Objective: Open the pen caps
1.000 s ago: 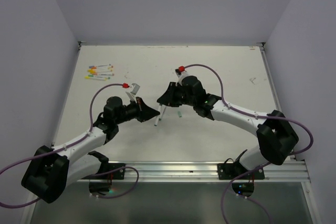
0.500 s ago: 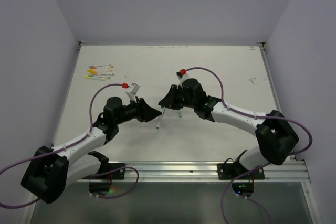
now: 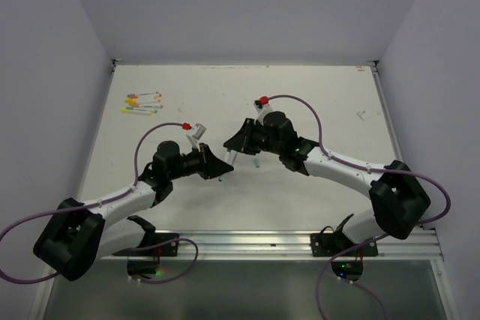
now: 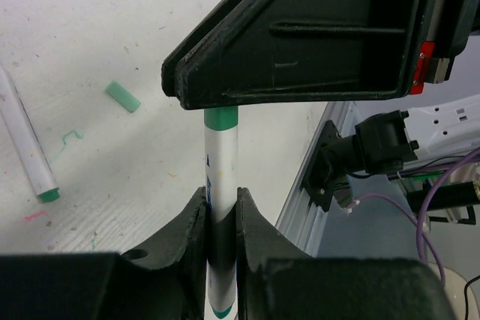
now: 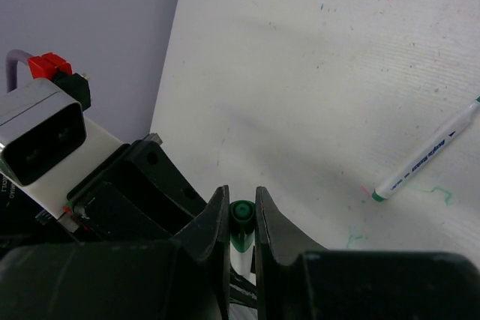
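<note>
Your left pincer (image 4: 221,196) is clenched on the white barrel of one pen (image 4: 221,157), which runs straight out from between its fingers. That pen's green cap (image 4: 221,117) sits just beyond, pinched in your right pincer (image 5: 241,193), which is clenched too. Beside both, on the table (image 3: 315,103), lie one uncapped pen (image 4: 26,148) and one loose green cap (image 4: 122,97). Well apart, beyond the left pincer, a cluster of capped pens (image 3: 142,103) is too small to count.

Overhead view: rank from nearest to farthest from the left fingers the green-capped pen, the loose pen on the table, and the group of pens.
1. Green-capped pen: centre, between the left fingers.
2. Loose pen: lying just right of them.
3. Group of pens: far back left.
</note>
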Action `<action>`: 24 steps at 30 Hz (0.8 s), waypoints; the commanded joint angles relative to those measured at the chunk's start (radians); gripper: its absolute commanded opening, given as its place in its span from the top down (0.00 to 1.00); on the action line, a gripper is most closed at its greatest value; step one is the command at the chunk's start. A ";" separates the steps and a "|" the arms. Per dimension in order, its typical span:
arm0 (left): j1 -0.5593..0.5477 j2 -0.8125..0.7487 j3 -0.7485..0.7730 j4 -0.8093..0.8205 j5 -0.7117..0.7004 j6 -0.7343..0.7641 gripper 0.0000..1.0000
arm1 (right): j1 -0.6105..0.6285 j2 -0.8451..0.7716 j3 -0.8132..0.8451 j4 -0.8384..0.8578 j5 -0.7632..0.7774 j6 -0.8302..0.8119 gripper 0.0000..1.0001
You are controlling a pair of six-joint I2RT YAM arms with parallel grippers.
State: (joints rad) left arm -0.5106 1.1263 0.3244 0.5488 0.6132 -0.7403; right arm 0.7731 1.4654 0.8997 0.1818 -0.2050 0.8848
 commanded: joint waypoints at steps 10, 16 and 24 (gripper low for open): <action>-0.046 -0.077 0.083 -0.346 -0.395 -0.106 1.00 | 0.049 -0.008 0.036 -0.088 0.236 -0.101 1.00; -0.279 -0.134 0.240 -0.644 -0.825 -0.111 1.00 | 0.055 0.006 0.091 -0.225 0.420 -0.144 1.00; -0.295 -0.146 0.071 -0.299 -0.638 -0.067 1.00 | -0.156 0.018 0.016 0.008 0.210 -0.003 1.00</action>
State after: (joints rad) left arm -0.8021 1.0164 0.4648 0.1707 -0.0162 -0.8150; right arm 0.7906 1.4818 0.9627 0.0940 -0.0509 0.8612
